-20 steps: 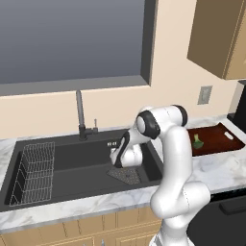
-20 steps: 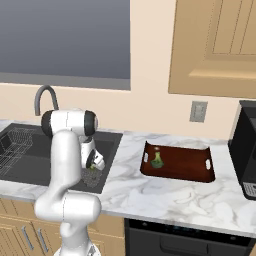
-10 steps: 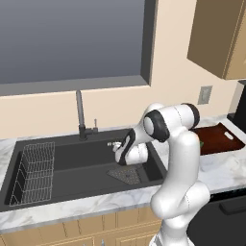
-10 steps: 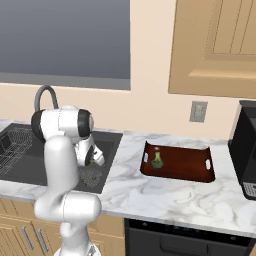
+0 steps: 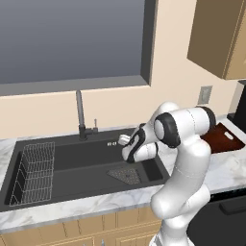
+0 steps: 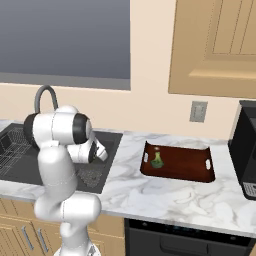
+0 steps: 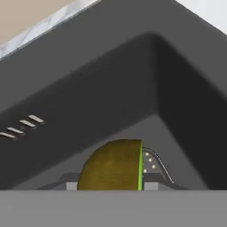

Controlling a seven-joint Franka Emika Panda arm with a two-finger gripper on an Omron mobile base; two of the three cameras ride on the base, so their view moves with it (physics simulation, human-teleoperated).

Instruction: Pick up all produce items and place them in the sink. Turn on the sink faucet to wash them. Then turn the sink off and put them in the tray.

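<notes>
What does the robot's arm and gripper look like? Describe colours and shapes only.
The arm is built of glossy white, rounded segments with dark grey to black rings and caps at the joints. The hand is white with dark trim, ending in a small gripper. No cables or markings show.

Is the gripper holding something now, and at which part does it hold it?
Yes. In the hand view a round olive-brown fruit sits between the fingertips of the gripper, held by its two sides, above the sink.
</notes>
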